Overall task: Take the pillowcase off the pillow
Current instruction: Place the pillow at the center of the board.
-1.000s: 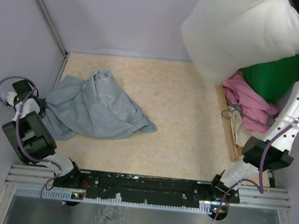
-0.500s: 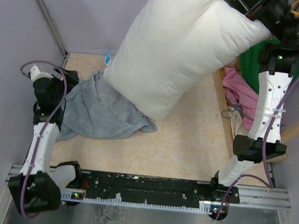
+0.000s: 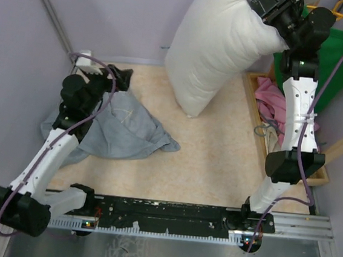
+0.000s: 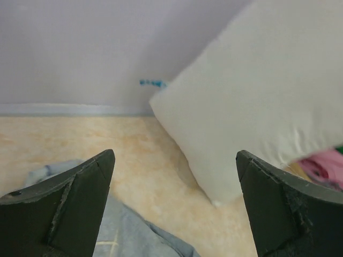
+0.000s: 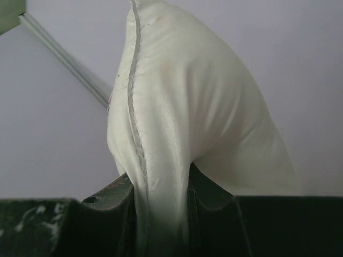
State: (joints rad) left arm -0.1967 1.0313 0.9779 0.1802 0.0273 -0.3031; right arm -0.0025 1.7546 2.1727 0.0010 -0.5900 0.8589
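The white pillow (image 3: 219,45) hangs bare from my right gripper (image 3: 273,9), which is raised at the back right. In the right wrist view that gripper (image 5: 161,184) is shut on a bunched seam edge of the pillow (image 5: 177,96). The pillow's lower corner (image 4: 217,201) comes down to the table. The pale grey-blue pillowcase (image 3: 120,126) lies crumpled on the table at the left, apart from the pillow. My left gripper (image 3: 117,76) hovers over the pillowcase's far edge. Its jaws (image 4: 175,155) stand wide open with nothing between them, and the pillowcase (image 4: 123,235) shows below.
A wooden box (image 3: 253,115) along the right side holds a pink garment (image 3: 277,102) and a green top (image 3: 339,56) hangs above it. Lilac walls close in the back and left. A small blue mark (image 4: 153,83) sits on the back wall.
My left gripper has opened, let go of the pillowcase and moved up toward the back wall. The right arm moved the pillow left and down, so it now hangs more upright.
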